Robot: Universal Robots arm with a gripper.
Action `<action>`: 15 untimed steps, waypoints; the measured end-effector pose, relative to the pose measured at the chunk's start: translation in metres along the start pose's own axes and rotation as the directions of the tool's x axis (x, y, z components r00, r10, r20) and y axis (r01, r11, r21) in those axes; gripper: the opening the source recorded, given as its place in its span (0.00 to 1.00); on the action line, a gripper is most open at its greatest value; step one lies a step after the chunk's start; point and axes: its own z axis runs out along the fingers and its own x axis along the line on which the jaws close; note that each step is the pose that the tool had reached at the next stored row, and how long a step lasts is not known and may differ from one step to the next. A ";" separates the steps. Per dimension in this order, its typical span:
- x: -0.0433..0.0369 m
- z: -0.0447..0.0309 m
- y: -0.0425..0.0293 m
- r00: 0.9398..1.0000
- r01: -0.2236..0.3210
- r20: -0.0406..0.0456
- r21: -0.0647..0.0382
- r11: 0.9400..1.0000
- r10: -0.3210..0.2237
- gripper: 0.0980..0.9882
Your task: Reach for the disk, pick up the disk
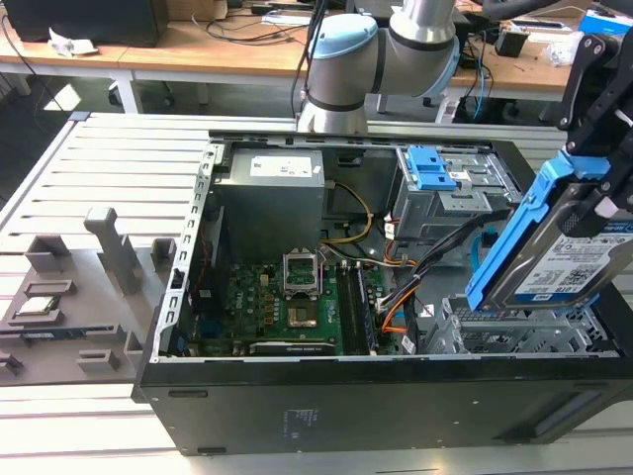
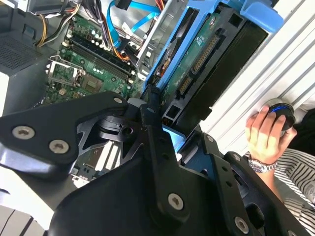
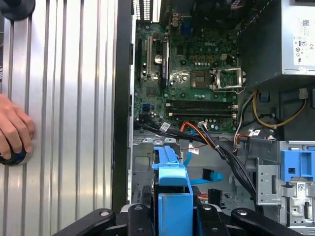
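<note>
Open computer case [image 3: 123, 98] lay on ribbed metal table [image 3: 64, 98]. Green board [image 3: 197, 73] sat inside case. Black memory sticks [image 3: 202, 107] lay on board, near orange and black wires [image 3: 206, 137]. Disk [image 3: 172, 191] with blue bracket stood edge-on, above metal bay, just beside wires. Black gripper [image 3: 170, 219] clamped disk from both sides. Blue latch [image 3: 297, 167] sat well apart from disk. Person's hand [image 3: 15, 132] rested on table, outside case, on dark knob [image 3: 12, 157].
</note>
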 end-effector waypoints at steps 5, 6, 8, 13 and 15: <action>0.0001 0.0056 -0.0004 1.000 0.001 0.015 0.000 1.000 -0.001 0.30; 0.0001 0.0068 -0.0004 1.000 0.001 0.016 0.000 1.000 -0.001 0.30; 0.0001 0.0104 -0.0006 1.000 0.001 0.016 0.000 1.000 -0.001 0.30; 0.0000 0.0168 -0.0011 1.000 0.001 0.016 0.000 1.000 -0.001 0.30; 0.0000 0.0171 -0.0011 1.000 0.001 0.016 0.000 1.000 -0.001 0.30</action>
